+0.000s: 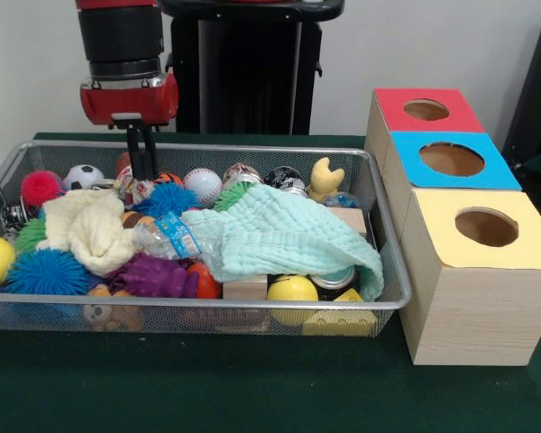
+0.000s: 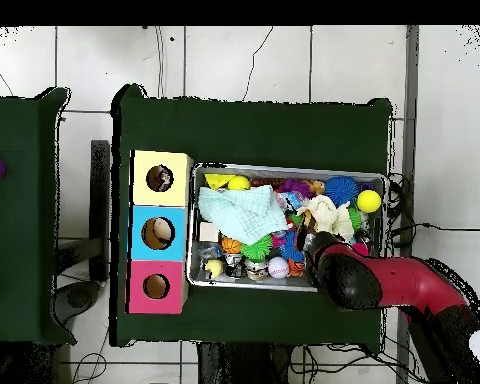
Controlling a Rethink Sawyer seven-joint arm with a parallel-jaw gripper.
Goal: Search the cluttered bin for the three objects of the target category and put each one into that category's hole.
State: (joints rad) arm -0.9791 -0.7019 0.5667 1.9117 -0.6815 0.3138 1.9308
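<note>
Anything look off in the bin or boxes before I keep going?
Nothing spilled or damaged. A mint cloth drapes over the right half of the bin, hiding what lies beneath. The gripper reaches in left of centre. All three boxes stand upright.

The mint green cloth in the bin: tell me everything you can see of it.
The mint green cloth looks like soft waffle-textured fabric, crumpled and spread over the right-middle of the bin. It drapes over a clear plastic bottle, a wooden block and a yellow ball, its right edge hanging near the mesh wall. The overhead view shows it nearest the boxes.
</note>
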